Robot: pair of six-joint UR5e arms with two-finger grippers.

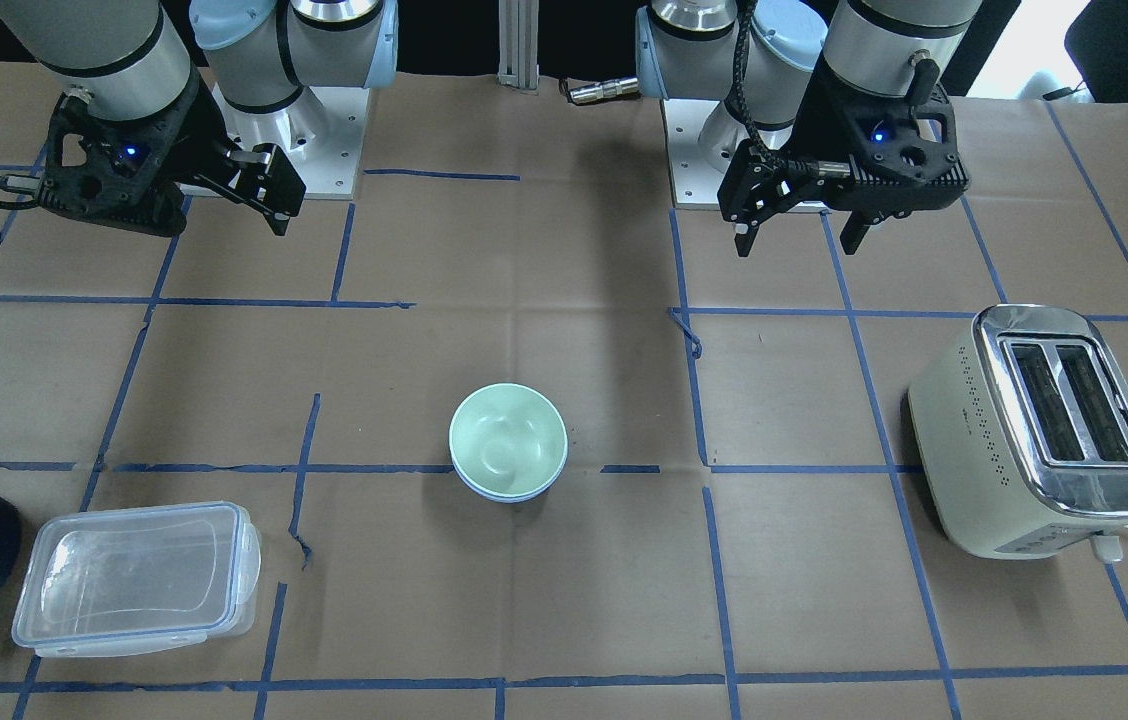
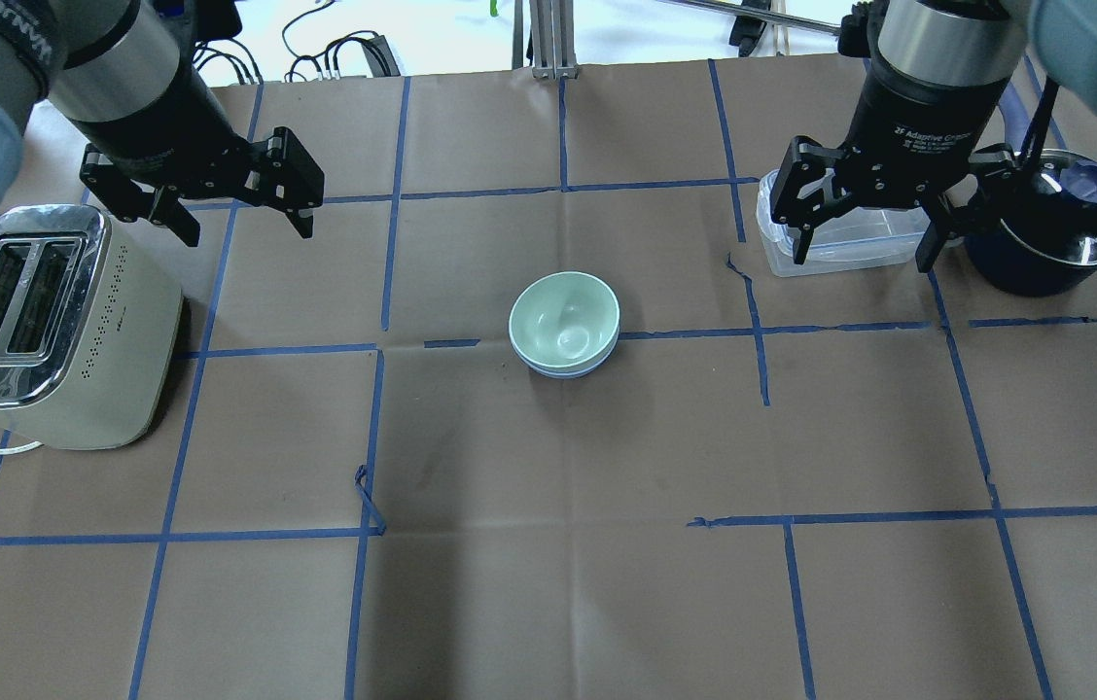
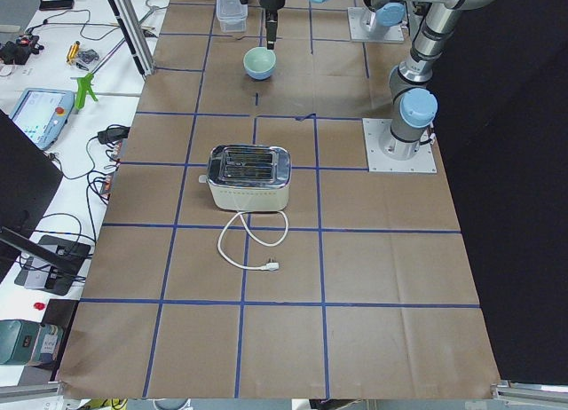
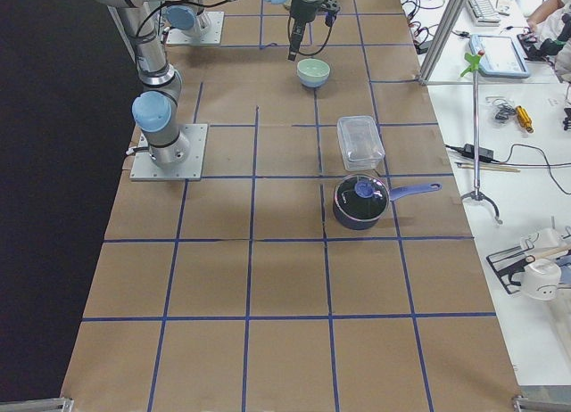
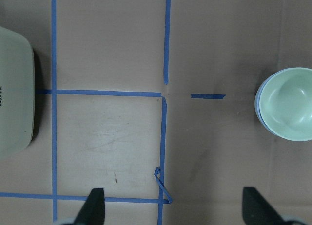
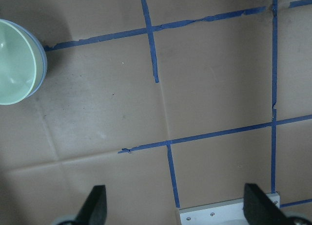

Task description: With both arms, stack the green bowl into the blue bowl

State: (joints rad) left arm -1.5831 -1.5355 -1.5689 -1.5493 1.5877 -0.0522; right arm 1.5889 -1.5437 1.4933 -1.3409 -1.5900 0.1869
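The mint-green bowl [image 2: 564, 316] sits nested inside the pale blue bowl [image 2: 563, 370] at the table's middle; only the blue rim shows beneath it. The pair also shows in the front view as green bowl [image 1: 508, 440] and blue bowl [image 1: 509, 494]. My left gripper [image 2: 245, 228] is open and empty, raised above the table to the bowls' far left. My right gripper [image 2: 860, 258] is open and empty, raised to their far right. The left wrist view shows the green bowl [image 5: 290, 104] at its right edge. The right wrist view shows the green bowl [image 6: 14, 62] at its left edge.
A cream toaster [image 2: 48, 331] with a white cord stands on the robot's left. A clear plastic lidded container [image 2: 840, 243] and a dark navy pot [image 2: 1054, 228] stand on its right. Blue tape lines cross the brown paper.
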